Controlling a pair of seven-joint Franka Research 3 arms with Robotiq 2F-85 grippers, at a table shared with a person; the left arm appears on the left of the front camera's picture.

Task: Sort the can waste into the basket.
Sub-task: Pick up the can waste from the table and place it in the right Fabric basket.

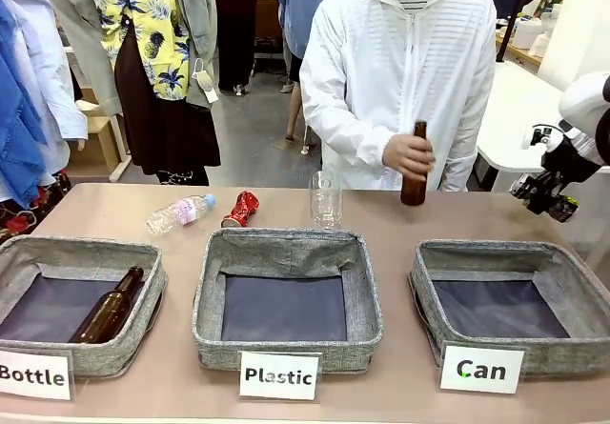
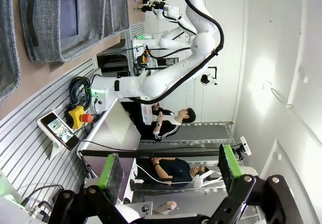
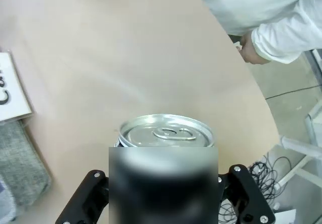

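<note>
My right gripper (image 1: 546, 195) hangs at the right edge of the table, above and behind the Can basket (image 1: 572, 353), shut on the dark can (image 3: 166, 131). In the right wrist view the can's silver end faces the camera and its dark body is blurred. The grey corner of the basket (image 3: 20, 173) and its white card (image 3: 10, 90) lie at the left there. The crushed red can (image 1: 240, 209) lies on the table behind the middle basket. My left gripper (image 2: 170, 166) is open, holds nothing, and points away from the table.
The Plastic basket (image 1: 286, 353) stands in the middle. The Bottle basket (image 1: 57, 252) on the left holds a brown bottle (image 1: 108, 307). A clear plastic bottle (image 1: 179, 213) and a clear upright one (image 1: 325, 198) are at the far side. The person's hand holds a brown bottle (image 1: 415, 167) upright.
</note>
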